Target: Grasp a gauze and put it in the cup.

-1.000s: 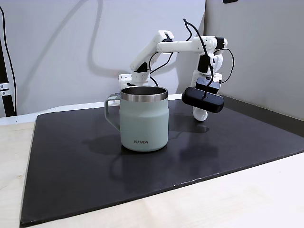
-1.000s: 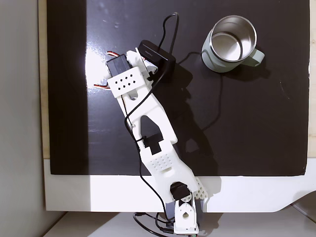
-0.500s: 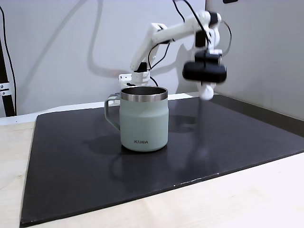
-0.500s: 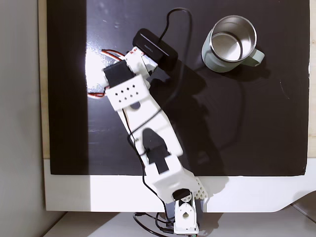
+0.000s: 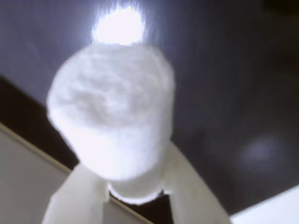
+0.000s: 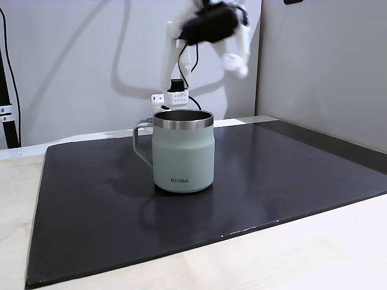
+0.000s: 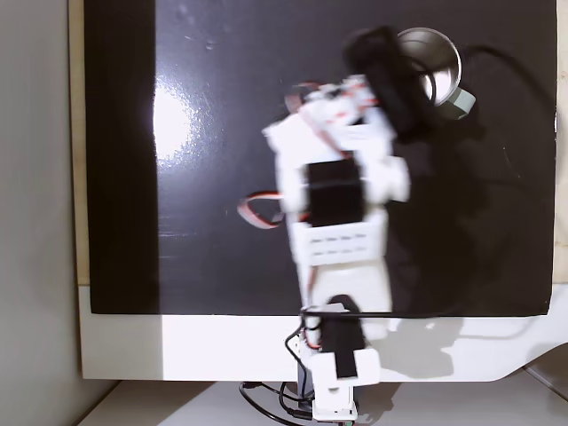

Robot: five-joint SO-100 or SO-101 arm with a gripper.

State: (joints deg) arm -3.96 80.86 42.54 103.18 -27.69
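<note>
Wrist view: gripper [image 5: 133, 193] clamps gauze [image 5: 112, 112] (blurred).

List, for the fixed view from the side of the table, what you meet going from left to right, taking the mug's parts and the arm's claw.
The cup's handle → the cup with its dark lettering → the claw, raised high and blurred, right of the cup, above the mat's far edge.
</note>
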